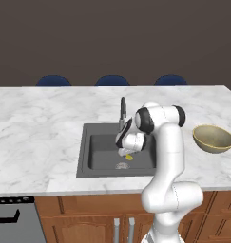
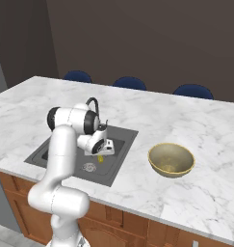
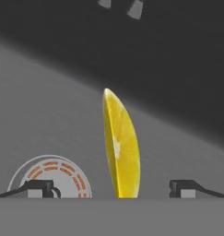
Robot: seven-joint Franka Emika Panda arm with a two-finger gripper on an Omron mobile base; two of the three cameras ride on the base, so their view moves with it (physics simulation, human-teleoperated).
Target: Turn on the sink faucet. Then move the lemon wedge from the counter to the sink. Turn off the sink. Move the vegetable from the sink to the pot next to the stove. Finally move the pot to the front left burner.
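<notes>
Looking down into the sink (image 1: 95, 156), you have the gripper (image 3: 112, 188) low over the basin floor with its fingers (image 3: 39, 188) spread wide apart, and the wedge (image 3: 120, 147) stands between them without either tip visibly touching it, so I judge it released rather than held. The wedge sits inside the basin, just beside the round drain (image 3: 51, 177), and in the base views it shows as a yellow speck (image 1: 129, 156) under the hand. Your main risk now is the lift-out: if you pull up at a slant, a fingertip could clip the wedge and flick it toward the drain or drag it across the floor. Rise straight before you swing. Your next target is probably the faucet (image 1: 122, 113), which stands close behind the wrist; a careless turn of the arm could knock the spout or miss the handle, leaving the water state wrong. I cannot tell from these pictures whether water is running. Watch the bowl (image 1: 213, 138) on the counter (image 1: 36, 128) too; it is well apart from the sink, yet a wide elbow swing could reach it.
</notes>
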